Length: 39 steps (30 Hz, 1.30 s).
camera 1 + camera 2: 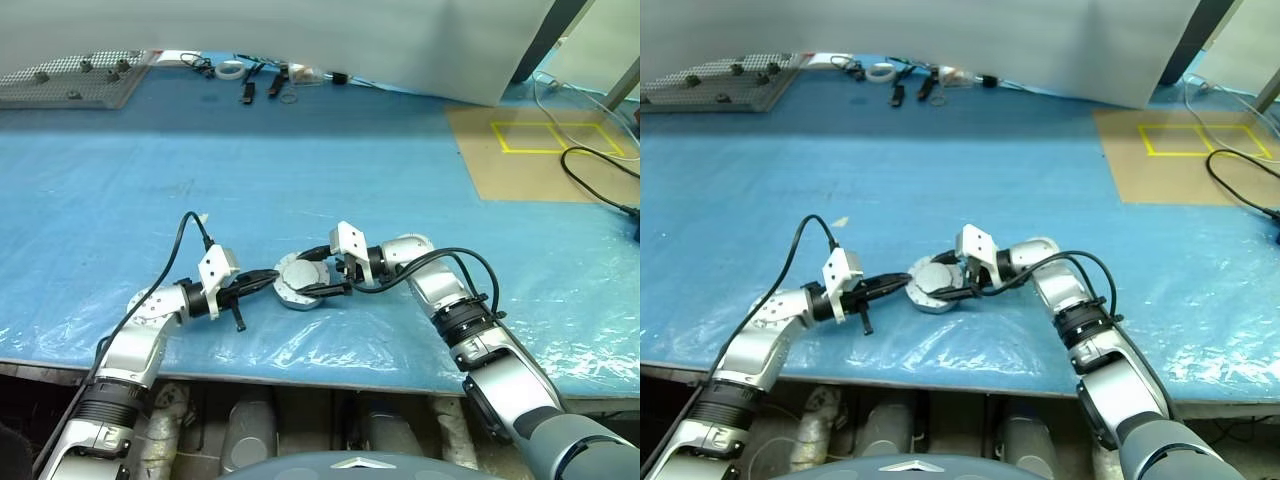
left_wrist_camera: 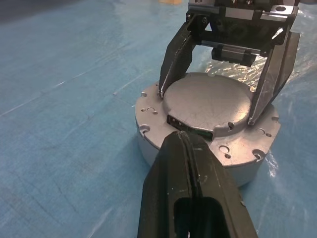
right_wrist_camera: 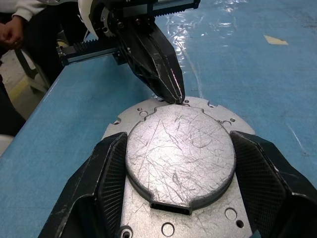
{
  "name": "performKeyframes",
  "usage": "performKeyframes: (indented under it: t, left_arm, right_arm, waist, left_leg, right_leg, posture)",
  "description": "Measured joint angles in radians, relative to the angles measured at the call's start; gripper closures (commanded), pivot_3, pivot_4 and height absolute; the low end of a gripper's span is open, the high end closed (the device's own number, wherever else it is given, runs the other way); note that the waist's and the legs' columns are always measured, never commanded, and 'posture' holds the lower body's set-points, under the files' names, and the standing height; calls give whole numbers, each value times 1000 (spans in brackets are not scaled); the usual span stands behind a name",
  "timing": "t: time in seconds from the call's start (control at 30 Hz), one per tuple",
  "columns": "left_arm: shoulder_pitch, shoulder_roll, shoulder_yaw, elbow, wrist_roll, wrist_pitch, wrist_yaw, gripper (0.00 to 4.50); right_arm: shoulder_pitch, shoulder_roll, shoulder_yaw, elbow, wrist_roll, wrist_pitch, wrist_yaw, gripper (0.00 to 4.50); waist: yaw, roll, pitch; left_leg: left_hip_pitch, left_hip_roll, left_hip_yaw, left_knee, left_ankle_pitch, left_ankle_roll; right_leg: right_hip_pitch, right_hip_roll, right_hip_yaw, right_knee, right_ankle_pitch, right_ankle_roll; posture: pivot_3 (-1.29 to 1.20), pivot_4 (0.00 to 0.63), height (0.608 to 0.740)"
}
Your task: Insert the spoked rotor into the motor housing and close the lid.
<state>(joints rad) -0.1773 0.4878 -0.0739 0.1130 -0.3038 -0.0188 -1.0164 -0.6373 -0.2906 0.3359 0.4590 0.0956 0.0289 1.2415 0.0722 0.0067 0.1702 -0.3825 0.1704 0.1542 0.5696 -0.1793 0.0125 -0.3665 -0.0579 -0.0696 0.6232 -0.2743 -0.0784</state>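
While the lid [image 3: 179, 153] sits grey face up on the motor housing [image 2: 148, 148] at the table's [image 1: 330, 180] near edge | right gripper [image 3: 181, 173] straddles the lid's sides, steadying it | left gripper [image 2: 185, 148], fingers together, tip pressing the housing flange at the lid's rim, probably seating it.

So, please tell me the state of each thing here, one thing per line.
lid: plain grey face up, seated on the housing, gripped at both sides by the right hand.
motor housing: closed, standing on the blue table.
left hand: shut, tip at the lid's edge.
right hand: shut on the lid.
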Motion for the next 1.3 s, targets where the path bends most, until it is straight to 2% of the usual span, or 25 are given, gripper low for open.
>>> performKeyframes:
  t: [0.57, 0.6, 0.7, 1.1, 1.3]
  left_arm:
    - [-33, 14, -49, 10, 76, -26, -8, 4500]
    - [-34, 14, -49, 10, 76, -26, -9, 4500]
    - [-34, 15, -49, 13, 77, -25, -9, 4500]
    - [-29, 15, -50, -5, 77, -10, -9, 4500]
    - [-33, 15, -53, -11, 77, 1, -14, 4500]
  right_arm:
    - [17, -15, -1, -25, -1, 27, -3, 1572]
    - [18, -15, -2, -26, 0, 27, -4, 864]
    - [19, -15, -11, -33, 22, 54, 4, 15]
    - [26, -72, -15, -95, -8, -15, -21, 15]
    - [23, -112, -117, -186, 96, 140, -33, 15]
  waist:
    - [20, 2, -3]
    - [20, 2, -3]
    - [21, 2, -3]
    - [22, 3, -3]
    - [23, 3, -3]
  left_leg:
    - [8, -1, 1, -7, 0, 0]
    - [8, -1, 1, -7, 0, 0]
    - [8, -1, 1, -7, 0, 0]
    - [2, -1, 2, -7, 0, 0]
    - [0, -1, 2, -7, 2, 3]
  right_leg:
    - [7, 0, 1, -6, 0, 0]
    - [7, 0, 1, -6, 0, 0]
    - [6, 0, 1, -6, 0, 0]
    - [0, 0, 1, -7, 0, 0]
    - [-1, 0, 1, -7, 0, 0]
  posture:
    - [0, 150, 740]
    - [0, 150, 740]
    - [0, 150, 740]
    - [0, 150, 740]
    - [0, 150, 740]
